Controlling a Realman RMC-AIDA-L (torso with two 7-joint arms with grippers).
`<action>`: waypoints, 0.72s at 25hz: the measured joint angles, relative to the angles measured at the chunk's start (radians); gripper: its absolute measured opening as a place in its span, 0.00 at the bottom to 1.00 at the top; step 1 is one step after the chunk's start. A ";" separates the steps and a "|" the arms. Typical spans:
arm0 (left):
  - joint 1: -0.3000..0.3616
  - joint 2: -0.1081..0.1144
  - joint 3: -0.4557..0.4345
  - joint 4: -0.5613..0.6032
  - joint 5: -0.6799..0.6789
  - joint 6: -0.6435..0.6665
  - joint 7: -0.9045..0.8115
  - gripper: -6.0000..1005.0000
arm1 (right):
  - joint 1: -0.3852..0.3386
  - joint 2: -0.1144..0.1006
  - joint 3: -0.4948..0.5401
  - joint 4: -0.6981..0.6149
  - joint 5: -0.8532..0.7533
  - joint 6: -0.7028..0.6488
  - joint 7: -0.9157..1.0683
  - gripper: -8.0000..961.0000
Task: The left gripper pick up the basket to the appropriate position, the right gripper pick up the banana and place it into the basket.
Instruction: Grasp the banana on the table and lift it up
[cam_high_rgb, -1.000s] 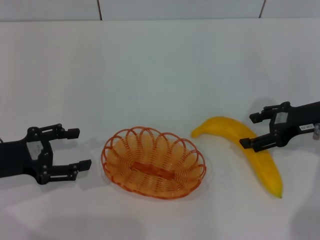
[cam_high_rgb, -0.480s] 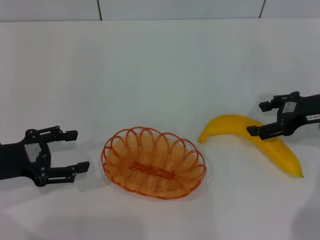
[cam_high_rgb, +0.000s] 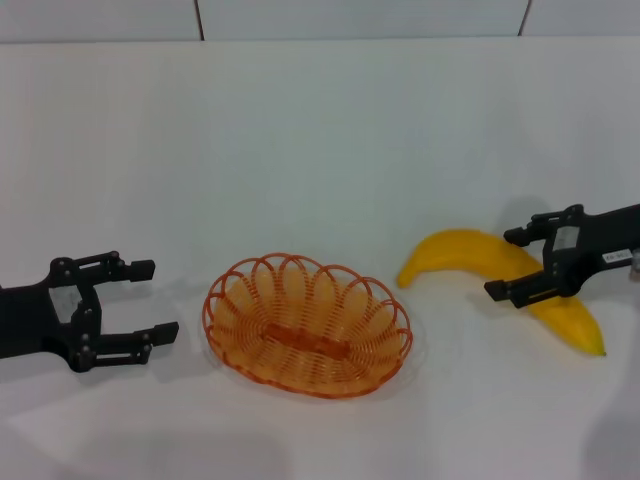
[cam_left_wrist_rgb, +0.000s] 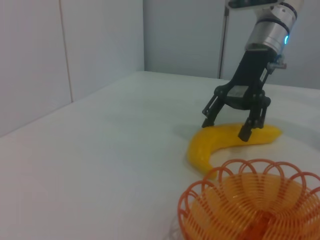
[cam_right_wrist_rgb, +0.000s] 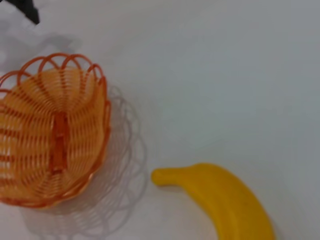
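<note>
Shifted back left over banana (cam_high_rgb: 500, 268): right gripper (cam_high_rgb: 510, 264), jaws wide, straddling it. Left gripper (cam_high_rgb: 148, 300) wide beside basket (cam_high_rgb: 307, 323).

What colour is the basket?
Orange: the basket is all orange wire, rim and base alike. The head view shows it best.

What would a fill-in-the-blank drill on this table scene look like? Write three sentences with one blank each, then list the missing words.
1. The orange wire basket holds ____ at this moment.
2. The banana lies on the white table, on the robot's ____ side of the basket.
3. The right pincer is open over the banana, while the left pincer is ____ beside the basket, not touching it.

Missing words: nothing; right; open
</note>
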 joint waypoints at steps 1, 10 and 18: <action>0.000 0.000 0.000 0.000 0.000 0.000 0.000 0.82 | 0.000 0.000 -0.007 0.001 0.000 0.000 0.001 0.92; 0.000 -0.001 0.000 0.000 0.000 0.000 0.000 0.82 | -0.001 0.000 -0.012 0.003 -0.001 0.007 0.002 0.92; 0.002 -0.002 0.000 0.000 0.000 0.000 0.000 0.82 | -0.001 -0.001 -0.015 0.003 -0.001 -0.006 0.015 0.74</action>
